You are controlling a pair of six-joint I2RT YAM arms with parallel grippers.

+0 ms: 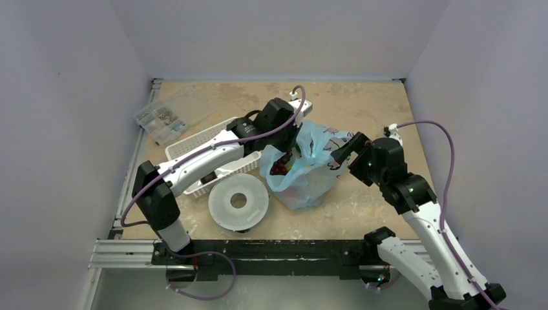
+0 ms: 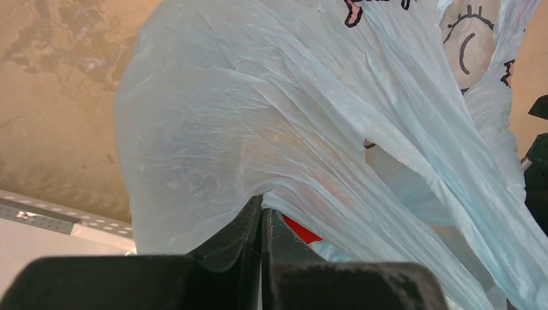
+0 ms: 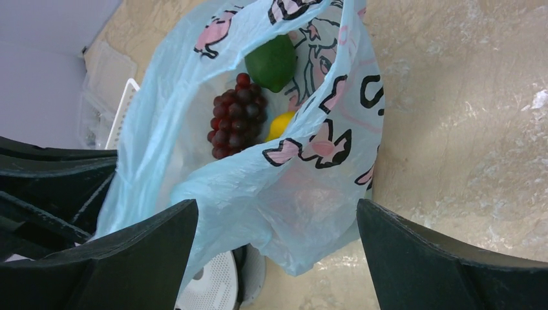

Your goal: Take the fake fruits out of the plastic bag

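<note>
Left gripper [image 2: 262, 216] is clamped fully shut at the bottom middle of its wrist view, pinching a fold of the bag [image 2: 258, 116]. The blue film fans up and right from the tips, and a bit of red fruit [image 2: 301, 230] peeks out just right of them. Right gripper [image 3: 276, 210] is wide open holding nothing, with the bag sagging between its fingers. Through the bag mouth higher up: grapes [image 3: 234, 116] mid-frame, green fruit [image 3: 271, 61] above them, yellow piece [image 3: 279, 124] touching their right side. Overhead, the bag sits mid-frame, just right of the disc [image 1: 238, 201] and basket [image 1: 187, 148].
</note>
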